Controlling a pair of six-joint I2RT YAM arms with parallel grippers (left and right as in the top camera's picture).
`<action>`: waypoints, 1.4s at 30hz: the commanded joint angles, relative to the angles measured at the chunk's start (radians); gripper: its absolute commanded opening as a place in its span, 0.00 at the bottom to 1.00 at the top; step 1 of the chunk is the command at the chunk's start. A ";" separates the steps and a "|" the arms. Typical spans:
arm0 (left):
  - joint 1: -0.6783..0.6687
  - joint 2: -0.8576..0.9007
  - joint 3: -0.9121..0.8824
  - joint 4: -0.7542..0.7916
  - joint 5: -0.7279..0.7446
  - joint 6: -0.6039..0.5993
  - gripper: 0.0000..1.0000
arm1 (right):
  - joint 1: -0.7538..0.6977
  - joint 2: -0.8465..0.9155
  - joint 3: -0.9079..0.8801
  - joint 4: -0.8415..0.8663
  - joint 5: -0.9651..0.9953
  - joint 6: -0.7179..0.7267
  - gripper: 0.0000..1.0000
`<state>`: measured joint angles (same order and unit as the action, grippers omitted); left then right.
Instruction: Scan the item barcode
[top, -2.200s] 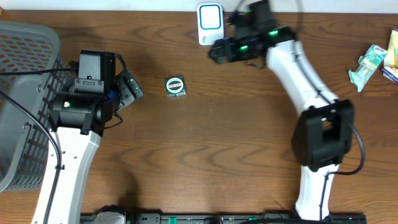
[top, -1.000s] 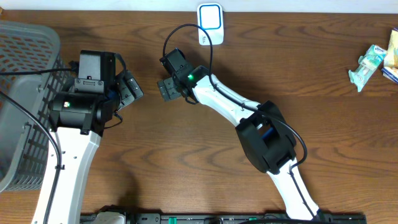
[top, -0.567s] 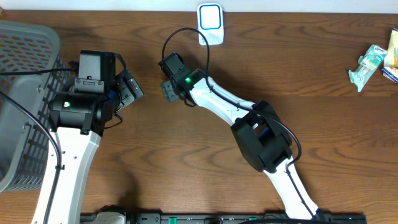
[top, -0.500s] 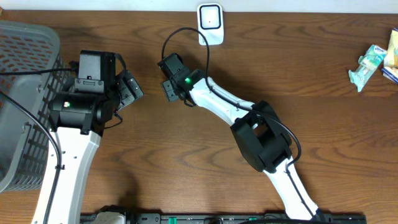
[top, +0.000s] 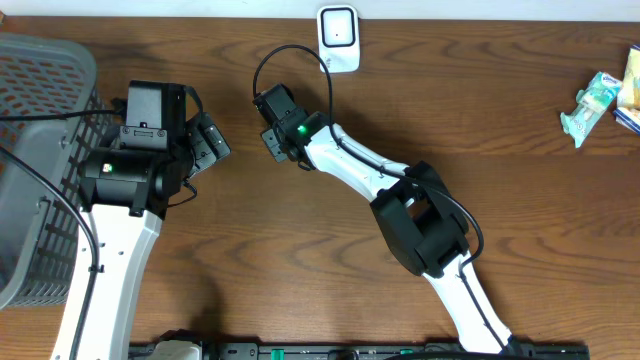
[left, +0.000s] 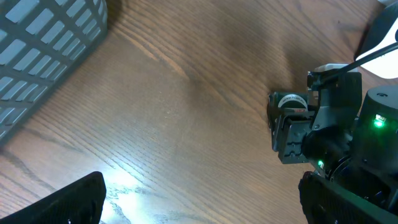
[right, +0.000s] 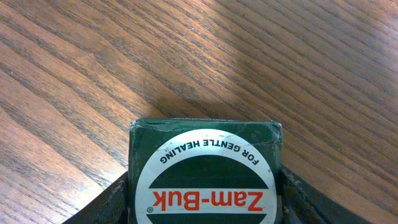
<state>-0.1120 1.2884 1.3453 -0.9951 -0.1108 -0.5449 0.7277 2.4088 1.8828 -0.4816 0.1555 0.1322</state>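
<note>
The item is a small green Zam-Buk box (right: 205, 149) with a round white label, lying on the wooden table. My right gripper (right: 205, 202) is shut on it, and its dark fingers (right: 102, 208) press against both sides of the box. From overhead the right gripper (top: 272, 140) covers the box. The left wrist view shows the box (left: 291, 101) inside those jaws. A white barcode scanner (top: 339, 35) stands at the table's far edge, up and to the right of the box. To the left, my left gripper (top: 205, 140) is open over bare wood (left: 202, 199).
A grey plastic basket (top: 40, 150) fills the left edge of the table and shows in the left wrist view too (left: 43, 37). Packaged goods (top: 595, 105) lie at the far right. The right arm's black cable loops near the scanner.
My right arm swung from beside the scanner to the green box, and its jaws closed around it. The left arm has not moved.
</note>
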 joint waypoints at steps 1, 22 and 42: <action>0.004 -0.002 0.014 -0.003 -0.006 0.010 0.98 | -0.003 -0.002 0.003 -0.013 0.018 -0.001 0.56; 0.004 -0.002 0.014 -0.003 -0.006 0.010 0.98 | -0.412 -0.299 0.014 -0.121 -1.022 0.644 0.57; 0.004 -0.002 0.013 -0.003 -0.006 0.010 0.98 | -0.431 -0.296 0.014 -0.311 -0.539 0.745 0.68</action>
<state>-0.1120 1.2884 1.3453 -0.9951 -0.1108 -0.5449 0.2317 2.1197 1.8896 -0.7147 -0.8085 0.9562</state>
